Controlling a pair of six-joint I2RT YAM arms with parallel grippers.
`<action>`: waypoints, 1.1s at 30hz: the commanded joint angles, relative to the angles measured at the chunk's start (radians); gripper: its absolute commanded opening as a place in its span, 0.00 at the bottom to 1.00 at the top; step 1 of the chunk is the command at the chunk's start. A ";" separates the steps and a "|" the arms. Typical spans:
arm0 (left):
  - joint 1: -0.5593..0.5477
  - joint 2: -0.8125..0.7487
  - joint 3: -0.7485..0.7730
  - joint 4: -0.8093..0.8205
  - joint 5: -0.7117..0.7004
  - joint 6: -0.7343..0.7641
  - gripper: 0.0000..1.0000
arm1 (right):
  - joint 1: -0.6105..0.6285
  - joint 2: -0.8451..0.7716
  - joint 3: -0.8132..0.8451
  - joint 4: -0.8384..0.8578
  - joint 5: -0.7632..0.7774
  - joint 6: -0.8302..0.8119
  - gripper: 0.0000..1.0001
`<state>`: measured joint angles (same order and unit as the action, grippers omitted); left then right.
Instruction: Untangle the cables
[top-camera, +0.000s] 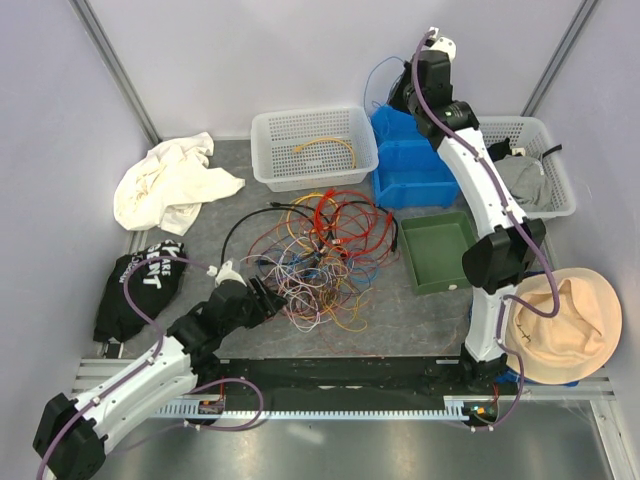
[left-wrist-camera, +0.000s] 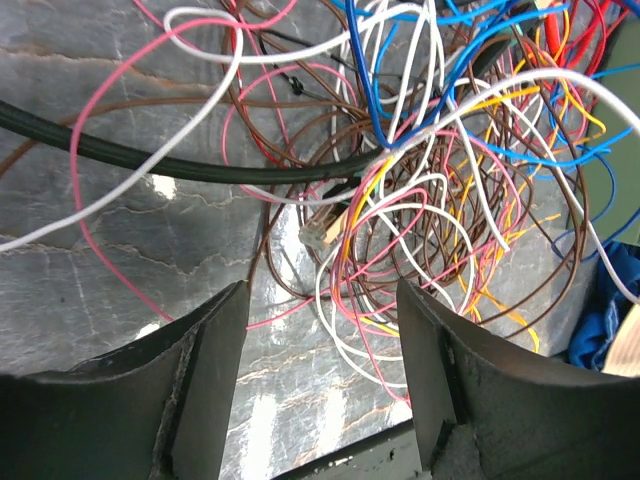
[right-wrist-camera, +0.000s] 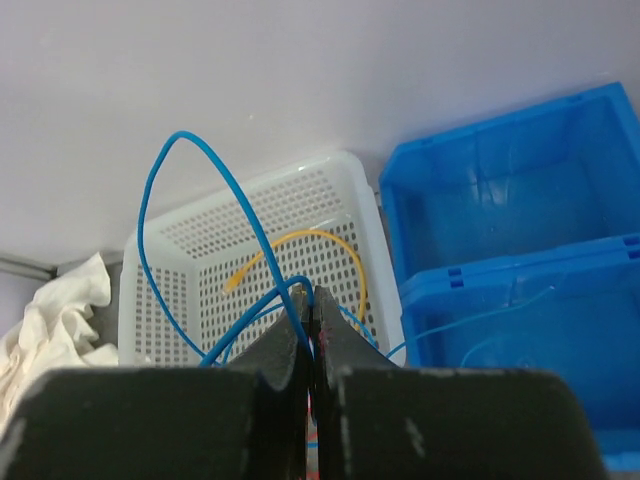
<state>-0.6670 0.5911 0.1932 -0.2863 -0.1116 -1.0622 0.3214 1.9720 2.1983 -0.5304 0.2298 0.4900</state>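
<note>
Blue cable (right-wrist-camera: 180, 134) is pinched in the shut right hand (right-wrist-camera: 312, 295) near the white basket (right-wrist-camera: 165, 300), likely for drop-off; left hand (left-wrist-camera: 320, 300) stands wide, empty, facing the tangle (left-wrist-camera: 430, 220)

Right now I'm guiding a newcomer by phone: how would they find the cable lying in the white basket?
Look to the back wall, where a white perforated basket sits left of the blue bins. Inside lies a yellow cable, a single loose arc. Unlike the tangle in front, it lies alone.
</note>
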 joint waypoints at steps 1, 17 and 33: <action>0.004 -0.030 -0.011 0.033 0.027 -0.030 0.67 | -0.045 0.092 0.074 0.084 0.011 0.030 0.00; 0.004 0.016 0.000 0.050 -0.013 -0.002 0.65 | -0.165 0.264 0.155 0.352 -0.030 0.082 0.00; 0.004 0.081 -0.021 0.102 0.018 -0.001 0.63 | -0.163 0.053 -0.383 0.618 -0.041 0.113 0.00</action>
<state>-0.6670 0.6674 0.1822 -0.2272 -0.1017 -1.0618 0.1558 2.1387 1.9480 -0.0471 0.1886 0.5968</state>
